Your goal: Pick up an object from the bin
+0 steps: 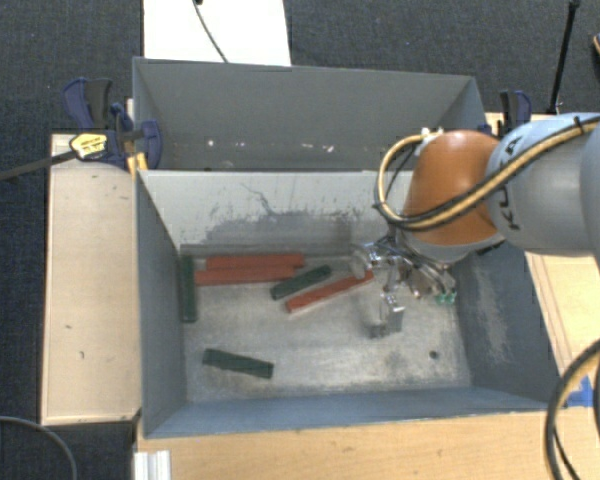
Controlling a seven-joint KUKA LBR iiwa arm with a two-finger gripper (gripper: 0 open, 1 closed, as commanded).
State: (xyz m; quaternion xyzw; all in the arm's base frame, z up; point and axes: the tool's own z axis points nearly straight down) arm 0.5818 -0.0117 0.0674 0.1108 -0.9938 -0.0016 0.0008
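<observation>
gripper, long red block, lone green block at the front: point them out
gripper (386, 318), camera view, its tip
long red block (248, 269), camera view, its middle
lone green block (238, 364), camera view, its middle

Red-brown bar (329, 291), lying flat, slanted (near centre)

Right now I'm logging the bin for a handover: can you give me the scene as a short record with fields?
bin: grey metal, open top
end effector: over the floor, right of middle
red stick: nearest, its right end by the end effector
middle green block: alongside the stick's left half
red block: along back wall
left green block: by left wall
front green block: front left, alone
</observation>
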